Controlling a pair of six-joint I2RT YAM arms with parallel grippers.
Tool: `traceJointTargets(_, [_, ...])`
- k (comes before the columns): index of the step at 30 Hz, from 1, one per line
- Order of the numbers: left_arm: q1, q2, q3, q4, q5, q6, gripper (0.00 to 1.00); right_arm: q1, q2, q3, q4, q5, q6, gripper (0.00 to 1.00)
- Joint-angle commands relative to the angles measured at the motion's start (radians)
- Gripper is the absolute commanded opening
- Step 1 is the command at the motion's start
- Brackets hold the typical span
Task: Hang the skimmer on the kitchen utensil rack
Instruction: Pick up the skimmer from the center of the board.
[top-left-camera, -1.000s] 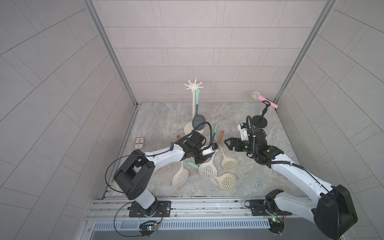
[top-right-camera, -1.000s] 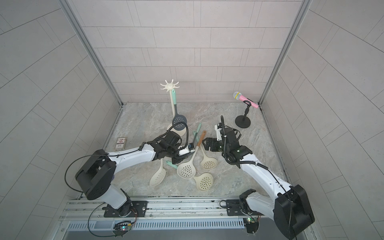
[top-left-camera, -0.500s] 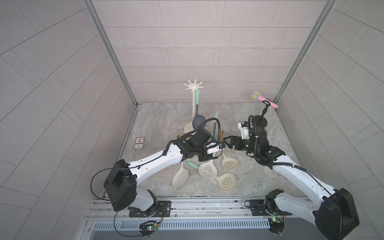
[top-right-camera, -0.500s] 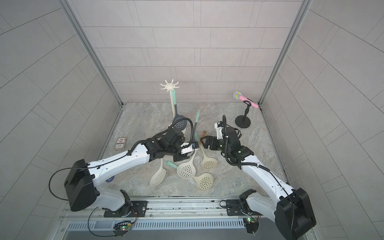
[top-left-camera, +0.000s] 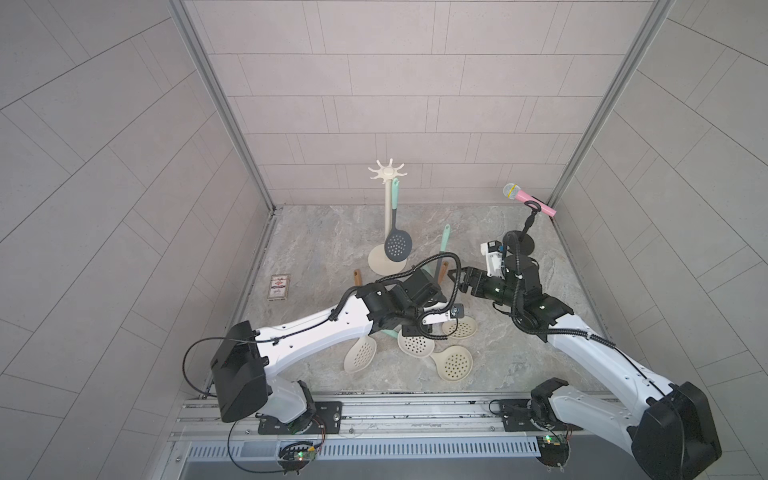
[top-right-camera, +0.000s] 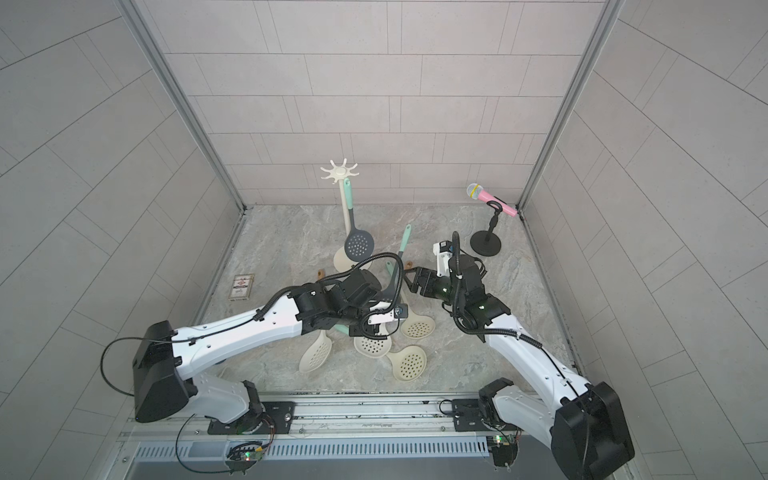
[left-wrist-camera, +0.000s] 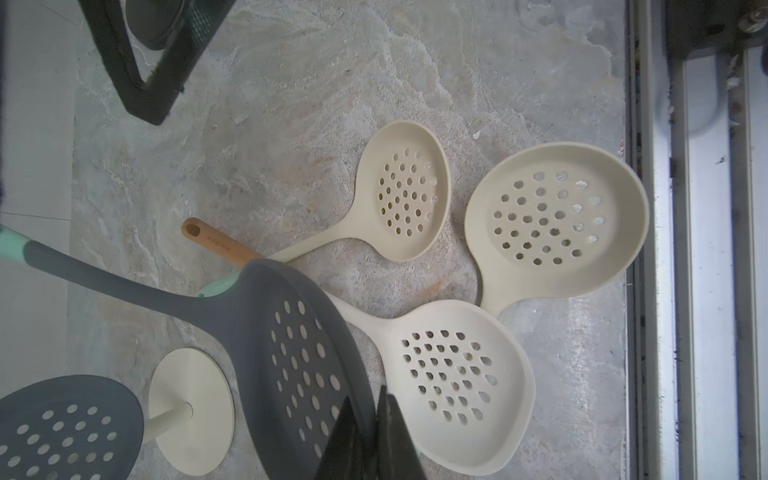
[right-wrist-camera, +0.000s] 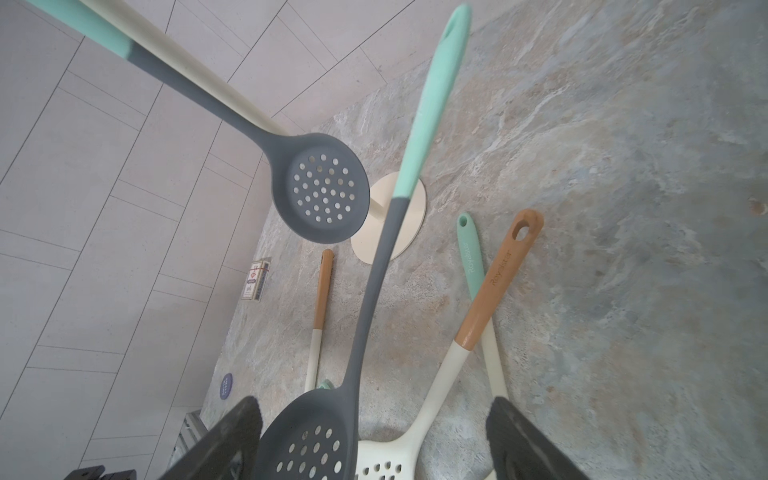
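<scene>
Grey skimmer (left-wrist-camera: 291, 353) pinched at its bowl by the left tool (left-wrist-camera: 370, 415), right tool (right-wrist-camera: 374, 415) wide open close by.

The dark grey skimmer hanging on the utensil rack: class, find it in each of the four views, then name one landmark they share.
In a top view: hanging skimmer at centre, just above mid-height.
In a top view: the skimmer slightly left of centre.
Left wrist: only its head, cut off at a frame corner.
Right wrist: whole head plus handle, near mid-frame.
Shared landmark: the rack's round cream base, beside the head everywhere.
</scene>
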Motion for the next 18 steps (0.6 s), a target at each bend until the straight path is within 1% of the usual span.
traceJointTargets(1, [-0.007, -0.027, 0.035, -0.003, -0.027, 0.010, 0.00, -0.020, 0.046, 0.018, 0.091, -0.030, 0.064, 0.80])
traceJointTargets(3, [-0.011, -0.028, 0.039, -0.003, -0.026, 0.010, 0.00, -0.024, 0.095, 0.010, 0.185, -0.075, 0.110, 0.77])
traceJointTargets(9, [-0.019, -0.032, 0.036, -0.002, -0.033, 0.012, 0.00, -0.024, 0.213, 0.007, 0.380, -0.139, 0.202, 0.73])
traceJointTargets(16, [-0.021, -0.038, 0.029, 0.003, -0.034, 0.013, 0.00, -0.022, 0.297, 0.015, 0.488, -0.168, 0.249, 0.73])
traceJointTargets(18, [-0.022, -0.038, 0.030, 0.003, -0.032, 0.011, 0.00, -0.021, 0.326, 0.016, 0.523, -0.174, 0.268, 0.71])
